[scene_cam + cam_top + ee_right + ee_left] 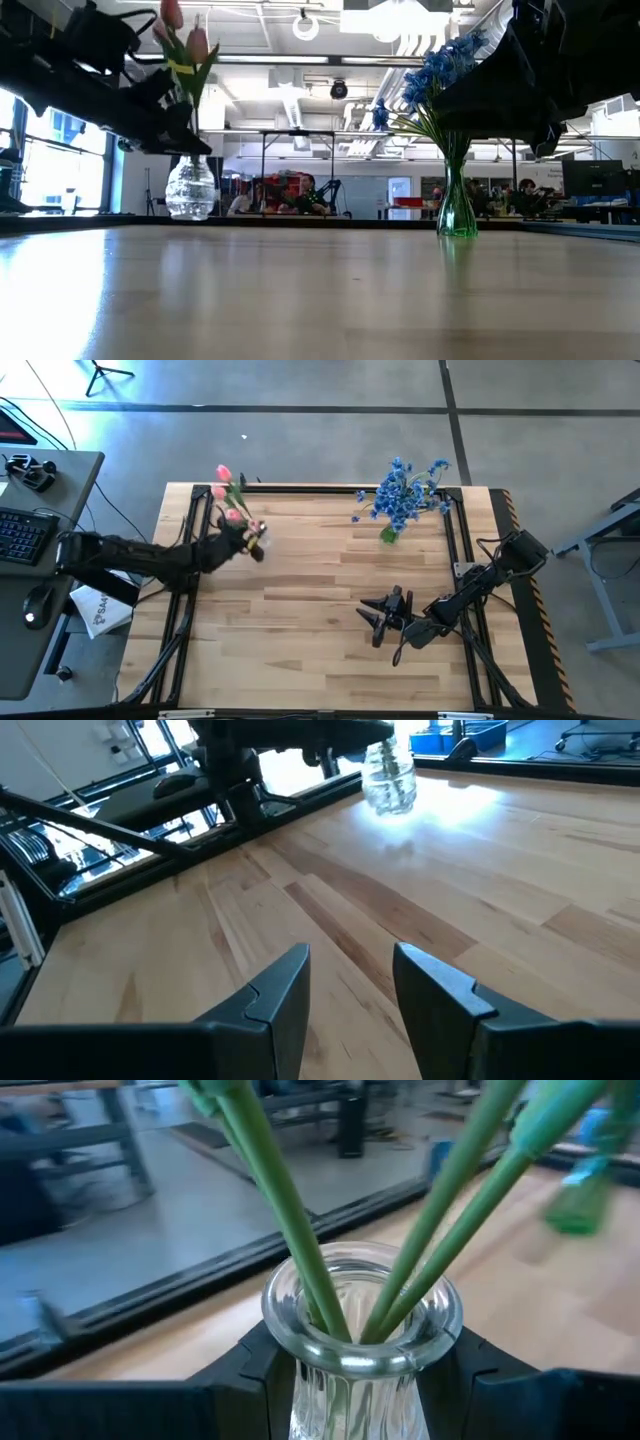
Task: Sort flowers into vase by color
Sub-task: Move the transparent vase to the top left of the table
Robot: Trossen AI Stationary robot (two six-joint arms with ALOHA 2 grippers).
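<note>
We are seeing the left tool [250, 540] reaching over the far left part of the desk [320, 610], its fingers [250, 1375] standing on either side of the neck of the clear glass vase [360, 1330]; they are pinching the glass. Four green stems are standing in that vase, and the pink tulips [228, 488] are rising above it. Well to the right of the clear vase, near the desk's far right corner, the blue flowers [405, 490] are sitting in a green glass vase [457, 205]. The right tool [385, 615] is waiting nearer the front of the desk than the green vase, its fingers [280, 1005] spread and holding nothing.
</note>
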